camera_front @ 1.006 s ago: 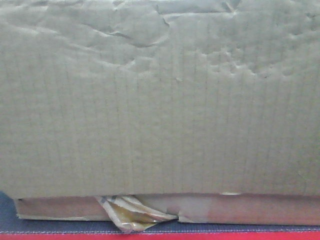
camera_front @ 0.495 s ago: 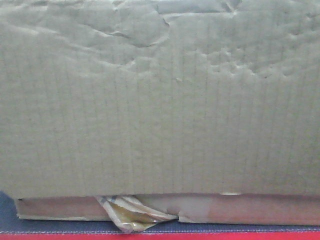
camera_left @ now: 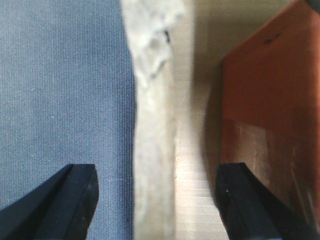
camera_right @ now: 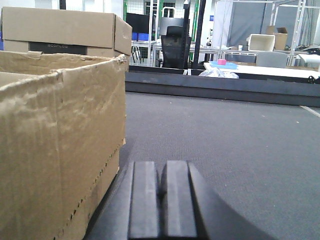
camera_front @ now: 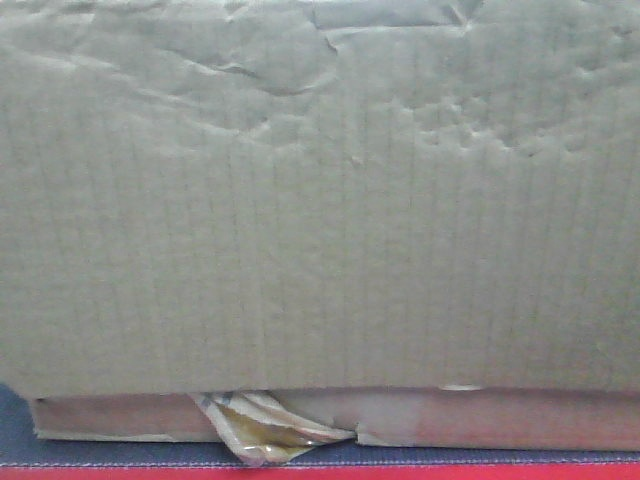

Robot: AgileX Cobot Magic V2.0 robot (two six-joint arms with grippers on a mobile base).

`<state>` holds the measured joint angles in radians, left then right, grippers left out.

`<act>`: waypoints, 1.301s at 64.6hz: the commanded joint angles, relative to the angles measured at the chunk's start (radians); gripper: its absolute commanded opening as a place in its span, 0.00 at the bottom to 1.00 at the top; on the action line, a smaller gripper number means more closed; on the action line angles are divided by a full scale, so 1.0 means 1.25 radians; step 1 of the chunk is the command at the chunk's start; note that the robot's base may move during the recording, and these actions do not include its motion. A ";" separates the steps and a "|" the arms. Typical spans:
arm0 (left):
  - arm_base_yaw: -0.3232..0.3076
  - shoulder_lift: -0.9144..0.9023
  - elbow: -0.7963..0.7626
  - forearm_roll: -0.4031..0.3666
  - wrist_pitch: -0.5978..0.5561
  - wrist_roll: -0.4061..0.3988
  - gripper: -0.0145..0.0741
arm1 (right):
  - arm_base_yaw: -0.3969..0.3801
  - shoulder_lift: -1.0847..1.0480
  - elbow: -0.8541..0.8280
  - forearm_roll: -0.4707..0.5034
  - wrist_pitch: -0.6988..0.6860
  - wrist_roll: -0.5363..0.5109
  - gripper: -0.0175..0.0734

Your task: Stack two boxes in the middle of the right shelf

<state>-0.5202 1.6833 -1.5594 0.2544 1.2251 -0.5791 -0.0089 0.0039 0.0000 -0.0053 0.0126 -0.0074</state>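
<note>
Cardboard box (camera_right: 60,150) open-topped; left end effector (camera_left: 157,176) straddles its wall.

Laboratory or workshop hall (best seen from the right wrist view). Beyond a grey-topped table (camera_right: 240,135) stands a black office chair (camera_right: 174,45). Right of the chair are white worktables (camera_right: 260,70), steel rack frames (camera_right: 300,20) and a cardboard box (camera_right: 281,36); left of it, blue bins (camera_right: 142,36).

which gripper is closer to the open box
Left. The left gripper straddles a wall of the box, jaws open on either side; the right gripper sits shut beside it, outside the wall.
</note>
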 commanded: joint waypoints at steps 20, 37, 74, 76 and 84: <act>0.021 -0.047 0.000 -0.033 -0.003 0.011 0.59 | -0.005 -0.003 0.000 -0.001 -0.017 -0.001 0.02; 0.030 -0.047 0.000 -0.037 -0.003 0.017 0.54 | -0.005 -0.003 -0.018 0.004 0.005 -0.001 0.02; 0.030 -0.047 0.000 -0.037 -0.003 0.017 0.47 | -0.005 0.154 -0.400 0.051 0.381 -0.001 0.02; 0.030 -0.047 0.000 -0.037 -0.003 0.017 0.47 | -0.005 0.154 -0.401 0.052 0.373 -0.001 0.02; 0.030 -0.047 0.000 -0.037 -0.003 0.017 0.47 | -0.005 0.219 -0.479 0.062 0.482 -0.001 0.03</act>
<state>-0.4871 1.6366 -1.5594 0.2142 1.2232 -0.5608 -0.0089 0.2203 -0.5303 0.0656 0.5535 -0.0074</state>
